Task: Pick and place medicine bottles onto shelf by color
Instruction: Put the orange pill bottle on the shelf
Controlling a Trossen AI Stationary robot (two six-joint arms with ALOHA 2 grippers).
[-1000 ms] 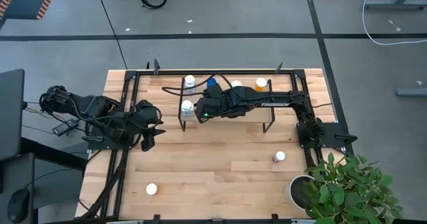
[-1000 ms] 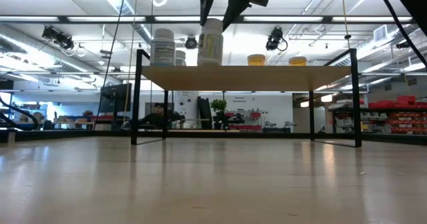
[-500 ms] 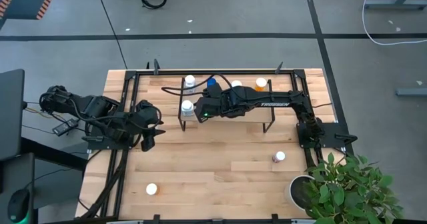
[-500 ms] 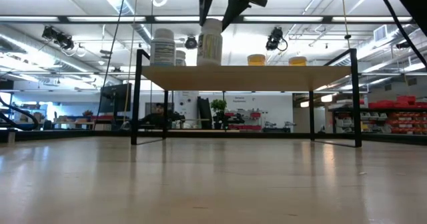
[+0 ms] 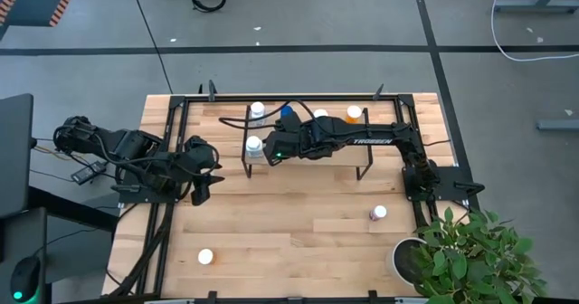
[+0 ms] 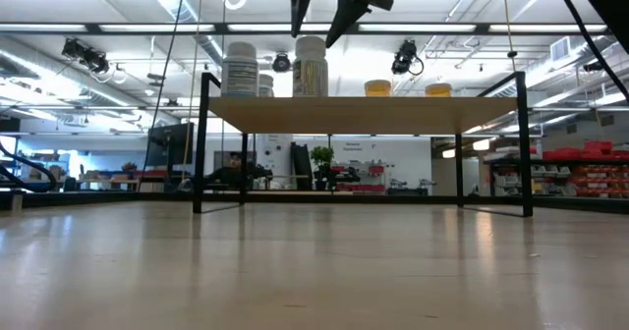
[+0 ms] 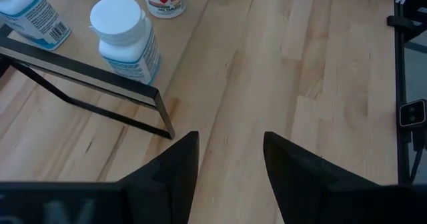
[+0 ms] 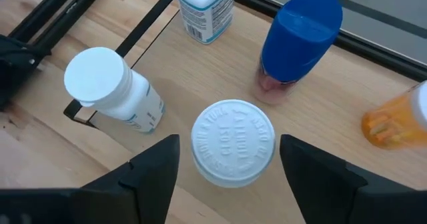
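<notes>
The shelf point(image 5: 312, 159) stands at the table's far middle. My right gripper point(image 8: 230, 159) hangs open just above a white medicine bottle point(image 6: 311, 67) that stands upright by its base on the shelf board. Its fingers stand on either side of the white cap point(image 8: 233, 143), apart from it. Also on the shelf are two more white bottles point(image 8: 110, 91) point(image 8: 205, 7), a blue one point(image 8: 300, 41) and two orange ones point(image 8: 393, 121). My left gripper point(image 7: 230, 161) point(image 5: 201, 188) is open over the bare table, left of the shelf.
A pinkish bottle point(image 5: 378, 213) stands on the table at the near right. A white-capped orange one point(image 5: 205, 257) stands at the near left. A potted plant point(image 5: 466, 254) fills the near right corner. The shelf's black leg frame point(image 7: 100, 94) lies just ahead of my left gripper.
My right gripper has opened and let go of the white bottle's cap. The bottle has settled slightly lower and now stands free on the shelf.
</notes>
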